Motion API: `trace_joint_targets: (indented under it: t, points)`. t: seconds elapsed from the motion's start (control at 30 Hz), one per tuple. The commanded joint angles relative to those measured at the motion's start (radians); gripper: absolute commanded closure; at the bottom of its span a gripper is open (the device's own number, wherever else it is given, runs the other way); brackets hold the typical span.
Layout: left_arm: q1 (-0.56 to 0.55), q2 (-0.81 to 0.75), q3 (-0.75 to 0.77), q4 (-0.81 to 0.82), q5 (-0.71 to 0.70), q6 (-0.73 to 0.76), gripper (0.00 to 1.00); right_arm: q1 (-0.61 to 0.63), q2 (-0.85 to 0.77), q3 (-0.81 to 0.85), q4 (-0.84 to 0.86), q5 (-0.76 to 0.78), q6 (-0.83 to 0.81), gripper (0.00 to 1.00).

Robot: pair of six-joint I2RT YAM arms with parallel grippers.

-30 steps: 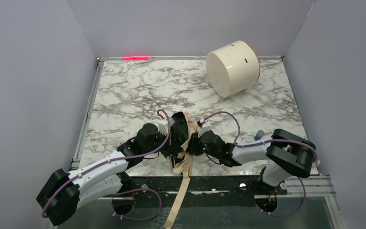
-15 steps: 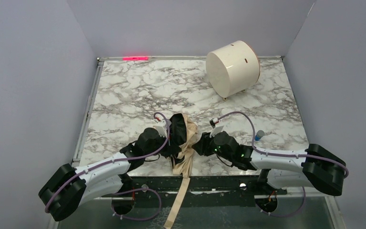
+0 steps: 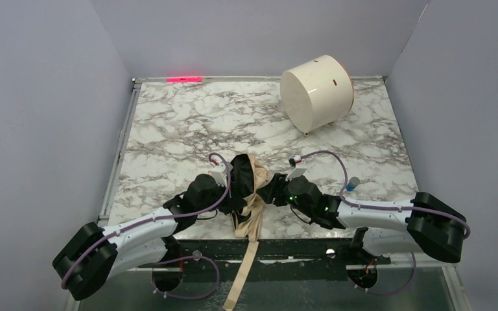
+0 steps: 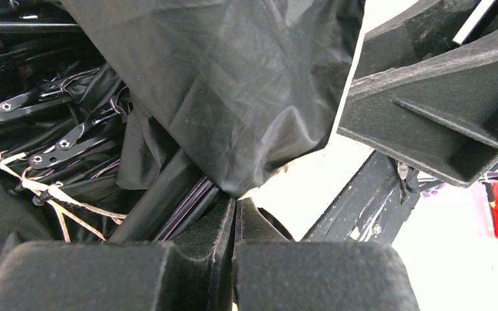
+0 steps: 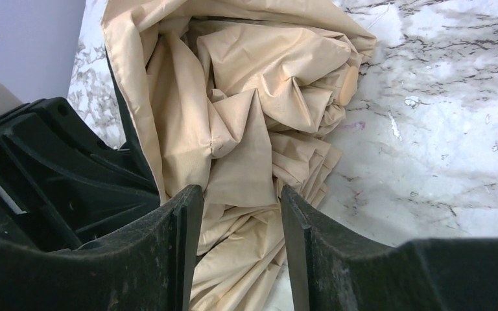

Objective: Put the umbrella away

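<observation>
While left claw (image 4: 235,206) pinches it, umbrella (image 5: 246,97) before right claw (image 5: 240,192)

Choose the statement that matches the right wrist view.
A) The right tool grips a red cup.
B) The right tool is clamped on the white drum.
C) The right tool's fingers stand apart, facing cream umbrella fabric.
C: the right tool has its fingers apart, and the crumpled cream folds of the umbrella lie in front of them and show through the gap.
</observation>
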Motion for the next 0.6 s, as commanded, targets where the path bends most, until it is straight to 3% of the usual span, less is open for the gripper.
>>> trace_joint_targets:
  t: [0.0,0.47,0.57]
  points:
    - [-0.006,-0.004,-0.017,0.004,-0.012,0.001,1.00,0.000,0.035,0.016,0.090,0.006,0.054,0.47]
    - [-0.006,0.009,-0.025,0.013,-0.002,0.009,1.00,0.000,0.170,0.038,0.193,-0.087,0.058,0.50]
    - [-0.006,0.008,-0.027,0.013,-0.001,0.010,1.00,0.000,0.220,0.039,0.223,-0.089,0.059,0.57]
